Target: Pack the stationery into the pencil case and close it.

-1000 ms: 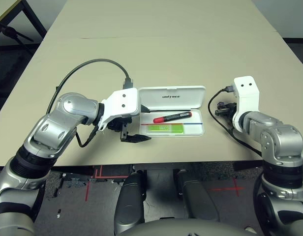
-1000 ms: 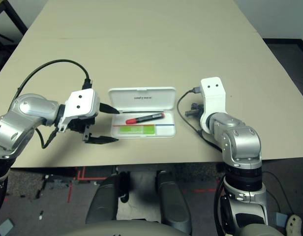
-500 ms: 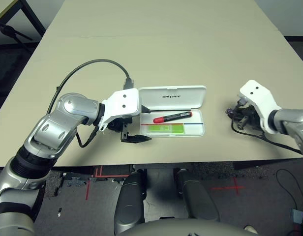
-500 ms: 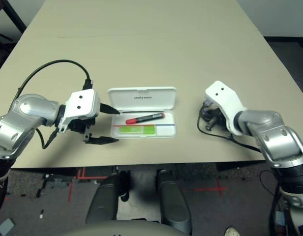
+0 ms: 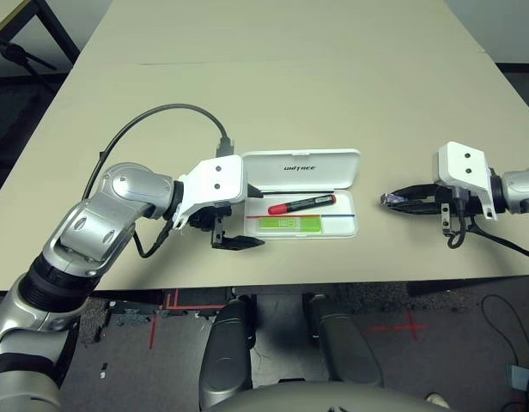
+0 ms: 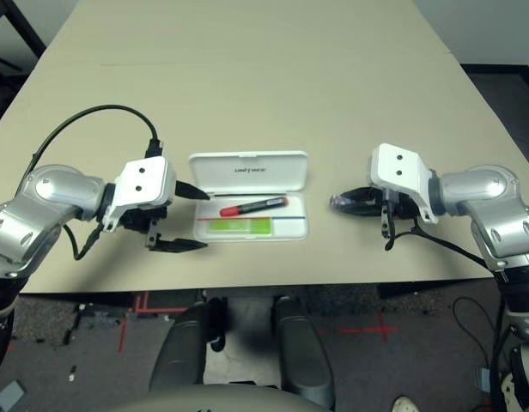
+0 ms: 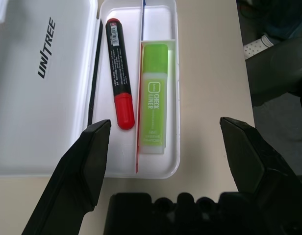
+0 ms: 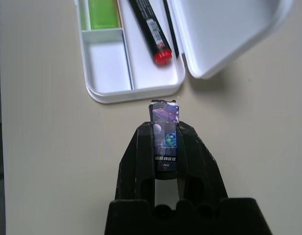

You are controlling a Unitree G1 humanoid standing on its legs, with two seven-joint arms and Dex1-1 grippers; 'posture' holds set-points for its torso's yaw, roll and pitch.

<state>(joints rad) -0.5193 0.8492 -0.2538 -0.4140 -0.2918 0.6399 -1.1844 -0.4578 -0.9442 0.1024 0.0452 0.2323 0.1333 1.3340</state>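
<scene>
The right gripper (image 8: 164, 147) has its two black fingers (image 8: 136, 161) clamped on a small purplish block (image 8: 165, 128) with a printed wrapper, whose end pokes out past the fingertips. It hangs above bare table (image 5: 402, 112) just off the right end of the pencil case (image 5: 303, 204), apart from it, with nothing lying between the two. The left gripper (image 5: 239, 215) is spread wide with nothing in it, one finger (image 7: 87, 161) by the hinge side of the case and the other (image 7: 246, 156) past the tray's near rim, at the case's left end.

The case is a flat white box lying open, its lid folded back away from the robot and showing dark "UNITREE" lettering. In the tray, the red marker (image 5: 300, 204) lies along the lid side, and the light-green highlighter (image 5: 288, 224) sits in the nearer compartment beside it. The small compartment at the tray's right end holds nothing. A red and a blue line run along the tray floor.

The right forearm reaches in from the right, gripper pointing left toward the case. The left arm bends in from the left, a black cable (image 5: 144, 120) looping over it.
</scene>
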